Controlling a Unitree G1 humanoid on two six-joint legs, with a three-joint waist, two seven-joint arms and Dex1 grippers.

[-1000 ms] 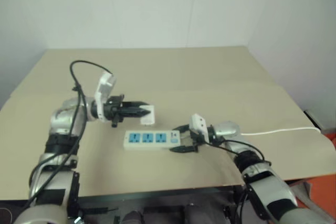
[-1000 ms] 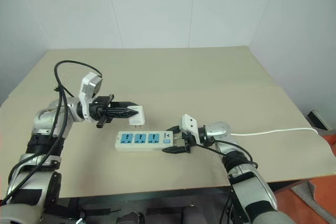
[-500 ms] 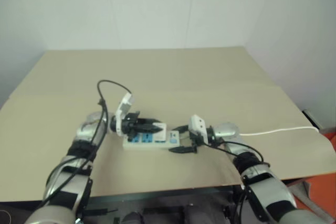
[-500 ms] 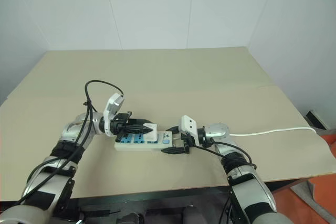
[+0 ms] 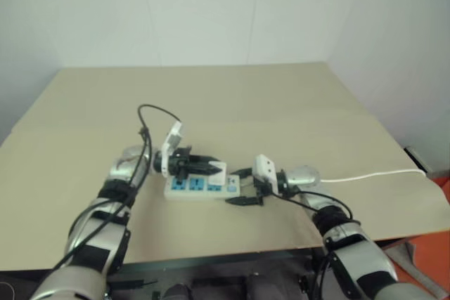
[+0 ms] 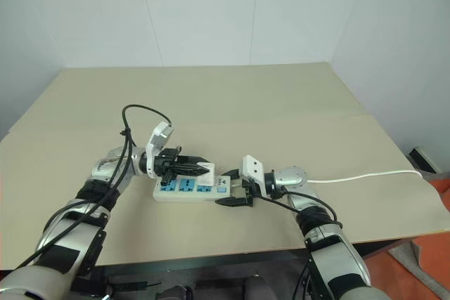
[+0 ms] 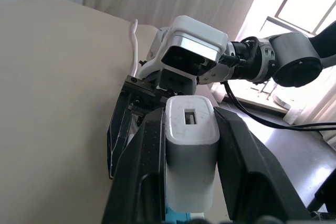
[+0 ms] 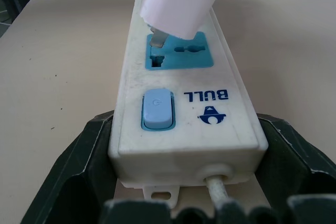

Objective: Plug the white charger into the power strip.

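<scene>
1. Nearest me, my right gripper (image 6: 238, 191) has its jaws spread wide around the switch end of the power strip (image 6: 188, 189), one black finger (image 8: 79, 171) on each side of the white casing. The right wrist view shows the casing between them, but I cannot tell whether the fingers press on it.
2. The strip lies flat on the tan table (image 6: 281, 114), its three blue sockets facing up and its thin white cable (image 6: 365, 175) running off towards the table's right edge.
3. My left gripper (image 6: 205, 168) reaches in level from the left, its jaws clamped on the white charger (image 7: 190, 158) — one finger on each flat side.
4. The charger sits just above the socket (image 8: 177, 51) nearest the switch (image 8: 157, 109), tilted; a metal prong (image 8: 158, 39) is at the slot's mouth, not pushed home.
5. Nothing lies between charger and socket — my right wrist module (image 7: 193, 45) is just beyond.
</scene>
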